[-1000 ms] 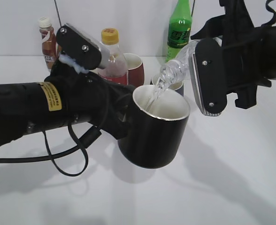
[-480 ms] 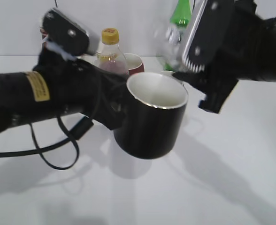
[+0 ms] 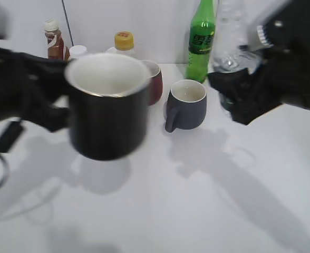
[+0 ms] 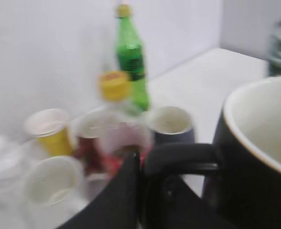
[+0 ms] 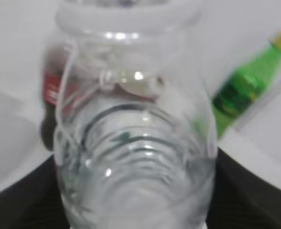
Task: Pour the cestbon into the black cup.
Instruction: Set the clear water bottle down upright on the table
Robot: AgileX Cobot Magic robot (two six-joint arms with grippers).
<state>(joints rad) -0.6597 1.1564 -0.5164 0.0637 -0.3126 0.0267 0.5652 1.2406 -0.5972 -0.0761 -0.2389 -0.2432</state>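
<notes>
The black cup [image 3: 107,108], glossy with a white inside, hangs upright above the table at the left. My left gripper [image 3: 57,113] is shut on its black loop handle. In the left wrist view the cup [image 4: 255,162] fills the right side and my left gripper [image 4: 143,167] is clamped on the handle [image 4: 181,160]. The cestbon [image 3: 230,50], a clear ribbed bottle, stands roughly upright in my right gripper [image 3: 239,92], to the right of the cup and apart from it. In the right wrist view the cestbon [image 5: 135,152] fills the frame, with my right gripper [image 5: 135,205] shut round its body.
A dark grey-blue mug [image 3: 186,103] stands mid-table between the arms. Behind it stand a tall green soda bottle [image 3: 201,42], a dark red cup [image 3: 154,79], a yellow-capped bottle [image 3: 123,42] and a brown drink bottle [image 3: 54,42]. Yellow [image 4: 49,131] and white [image 4: 54,186] paper cups show in the left wrist view.
The pouring has stopped. The cestbon has swung from tilted over the cup to upright and moved right. The black cup has moved left and slightly up, away from the bottle.
</notes>
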